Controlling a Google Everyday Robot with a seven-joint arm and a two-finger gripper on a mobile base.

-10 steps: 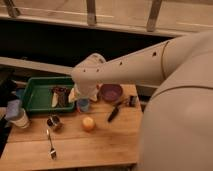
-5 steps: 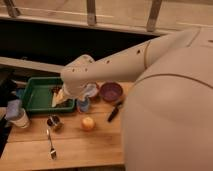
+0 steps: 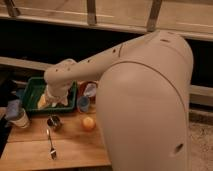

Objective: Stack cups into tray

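Swung leftward, the arm point(image 3: 100, 60) hangs its fingers point(image 3: 52, 100) apart over the tray point(image 3: 31, 87), blue cup point(image 3: 83, 103) beside.

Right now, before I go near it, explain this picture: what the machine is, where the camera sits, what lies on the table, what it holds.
The big cream shape on the right is a robot's arm, seen close up. There are several pictures, taken from above and behind that arm; where the camera is mounted cannot be told. The arm reaches left and ends in a two-finger gripper, which hangs open over the green tray, holding nothing that I can see. On the wooden table are a blue cup beside the tray, a shiny metal cup, an orange round thing, a fork and a blue-lidded container.
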